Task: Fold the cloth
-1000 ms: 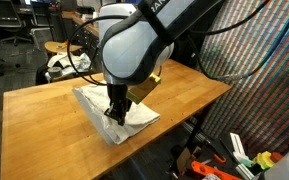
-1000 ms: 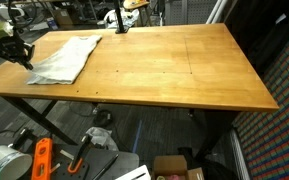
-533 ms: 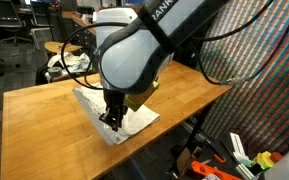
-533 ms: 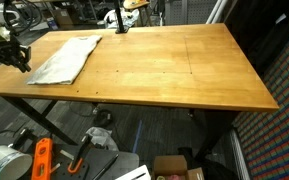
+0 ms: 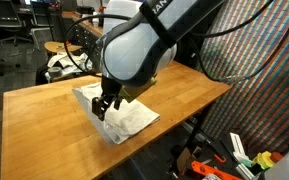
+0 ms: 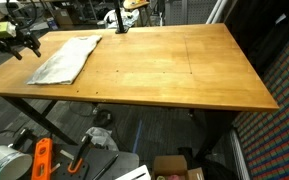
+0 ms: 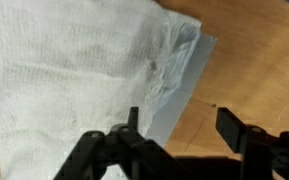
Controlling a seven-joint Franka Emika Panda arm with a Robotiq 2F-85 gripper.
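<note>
Wooden table (image 6: 174, 70) in a cluttered lab; the white cloth (image 6: 66, 58) lies at its left end. The wrist view shows the gripper (image 7: 180, 130) fingers spread, empty, above the cloth's edge

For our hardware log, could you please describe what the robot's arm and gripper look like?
The arm has bulbous white housings with black joint bands, partial white lettering and black cables. The gripper is black, with two angular fingers.
</note>
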